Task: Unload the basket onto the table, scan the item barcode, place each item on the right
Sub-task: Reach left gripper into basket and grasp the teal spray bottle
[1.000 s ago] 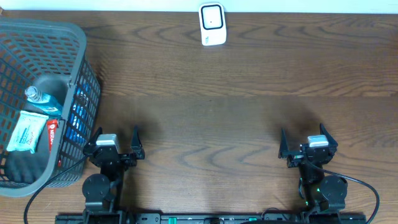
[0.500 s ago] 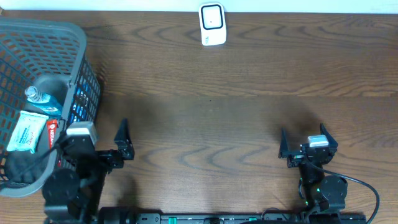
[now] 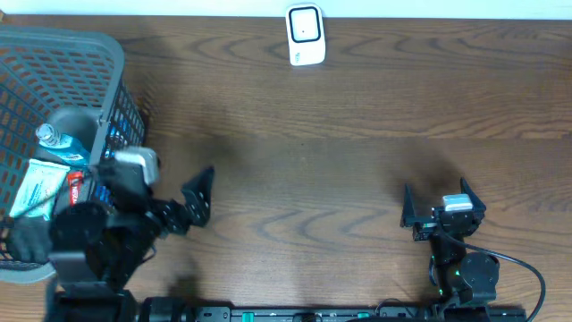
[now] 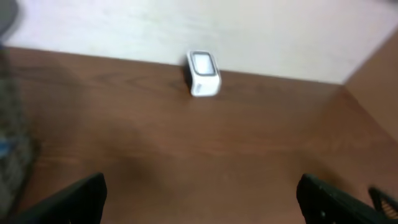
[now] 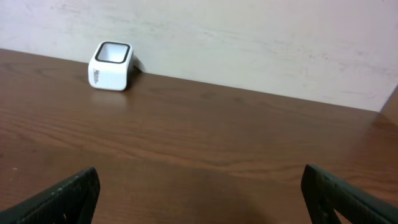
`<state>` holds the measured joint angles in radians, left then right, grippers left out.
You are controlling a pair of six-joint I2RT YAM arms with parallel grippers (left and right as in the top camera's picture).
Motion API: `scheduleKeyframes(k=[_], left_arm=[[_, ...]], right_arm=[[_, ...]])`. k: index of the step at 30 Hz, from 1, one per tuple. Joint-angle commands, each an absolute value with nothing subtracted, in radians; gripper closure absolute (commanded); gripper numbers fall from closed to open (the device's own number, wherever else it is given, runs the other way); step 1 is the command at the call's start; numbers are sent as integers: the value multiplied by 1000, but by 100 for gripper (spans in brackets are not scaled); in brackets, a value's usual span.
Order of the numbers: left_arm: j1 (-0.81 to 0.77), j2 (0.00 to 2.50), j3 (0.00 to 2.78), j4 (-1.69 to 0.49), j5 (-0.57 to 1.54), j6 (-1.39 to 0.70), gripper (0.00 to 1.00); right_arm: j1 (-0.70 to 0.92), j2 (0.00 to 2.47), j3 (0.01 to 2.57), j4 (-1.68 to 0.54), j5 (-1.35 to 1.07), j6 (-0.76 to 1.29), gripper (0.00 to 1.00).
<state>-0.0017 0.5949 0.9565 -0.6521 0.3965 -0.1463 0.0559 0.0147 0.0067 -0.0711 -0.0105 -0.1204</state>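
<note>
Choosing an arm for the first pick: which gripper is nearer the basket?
Left. The left gripper is right beside the basket wall; the right gripper sits far off across the table.

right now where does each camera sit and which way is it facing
Overhead: above the table, looking straight down; basket, scanner, left gripper and right gripper show.
Left wrist: on the left arm, facing forward over the table toward the scanner; its open fingertips sit in the bottom corners.
Right wrist: on the right arm, facing the same way; open fingertips likewise.
Shared: all three show the scanner.
</note>
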Motion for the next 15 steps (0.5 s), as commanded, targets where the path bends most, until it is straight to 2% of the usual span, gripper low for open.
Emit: scheduleKeyframes(k=[1, 7, 10, 15], left_arm=[[-1, 714, 1168, -705, 225, -224, 2], [33, 1092, 1724, -1051, -114, -441, 2], [99, 1259, 1949, -1184, -170, -585, 2], [173, 1410, 2070, -1191, -170, -595, 2]], right_arm=[[51, 6, 6, -75, -6, -113, 1], [51, 6, 6, -75, -6, -113, 1], [51, 6, 6, -75, -6, -113, 1], [51, 6, 6, -75, -6, -113, 1]])
